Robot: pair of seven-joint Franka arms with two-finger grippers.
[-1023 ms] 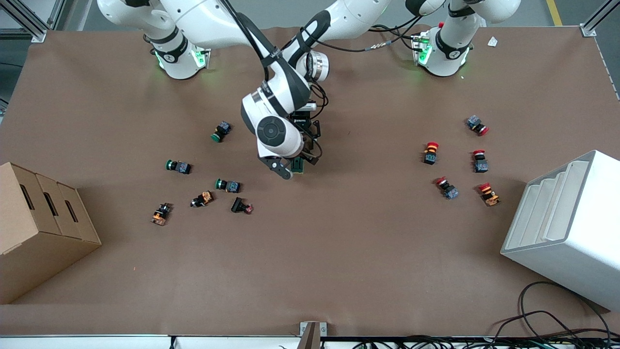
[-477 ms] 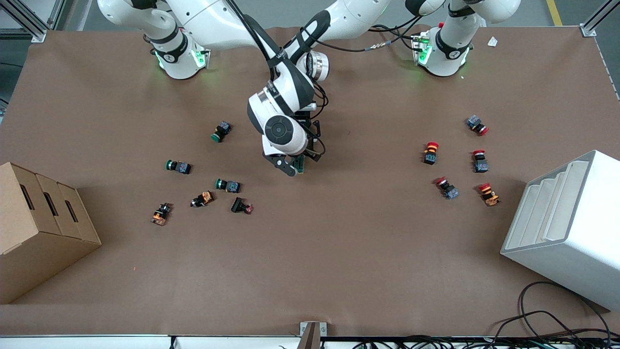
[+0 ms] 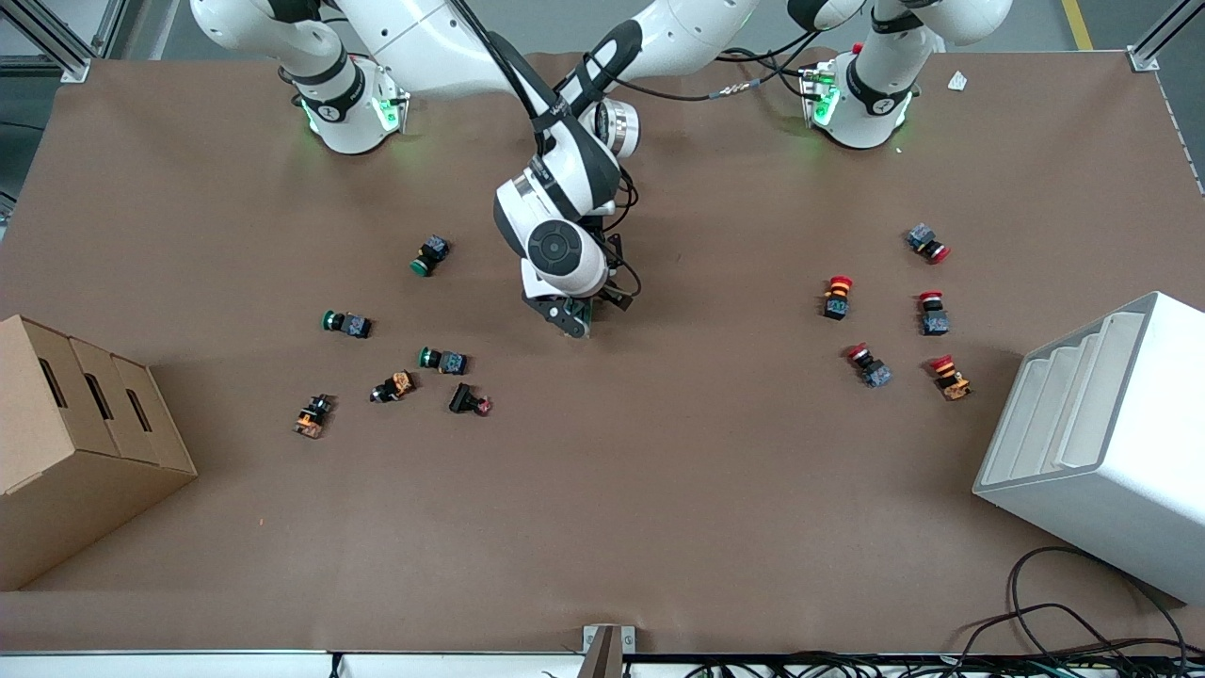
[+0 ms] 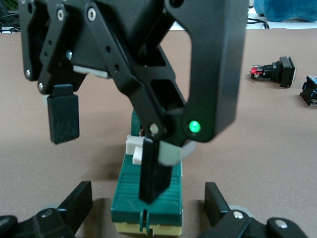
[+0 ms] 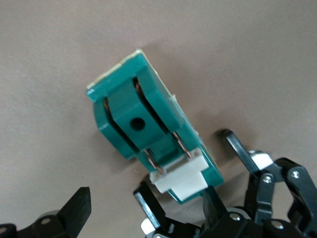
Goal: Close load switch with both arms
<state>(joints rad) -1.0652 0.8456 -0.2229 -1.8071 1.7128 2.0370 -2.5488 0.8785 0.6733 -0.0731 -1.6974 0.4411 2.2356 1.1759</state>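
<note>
The load switch [image 3: 586, 314], a dark-green block on a cream base with a white lever, lies on the brown table mid-way between the arms, mostly hidden under both hands in the front view. In the left wrist view the load switch [image 4: 148, 196] sits between the spread fingers of my left gripper [image 4: 148, 203], with a gap on each side. My right gripper [image 3: 569, 322] is open; one of its fingers [image 4: 154, 168] rests at the white lever [image 4: 133, 148]. In the right wrist view the lever [image 5: 181, 181] is beside my right gripper [image 5: 146, 207].
Green-capped push-buttons [image 3: 428, 255] and others [image 3: 442, 360] lie toward the right arm's end, by a cardboard box [image 3: 66, 443]. Red-capped push-buttons [image 3: 836, 297] lie toward the left arm's end, by a white rack [image 3: 1101, 443]. Cables [image 3: 1083, 621] trail at the table's near edge.
The right arm's hand has moved toward the left arm's end and come over the load switch, which is now more covered. The left gripper has stayed at the switch.
</note>
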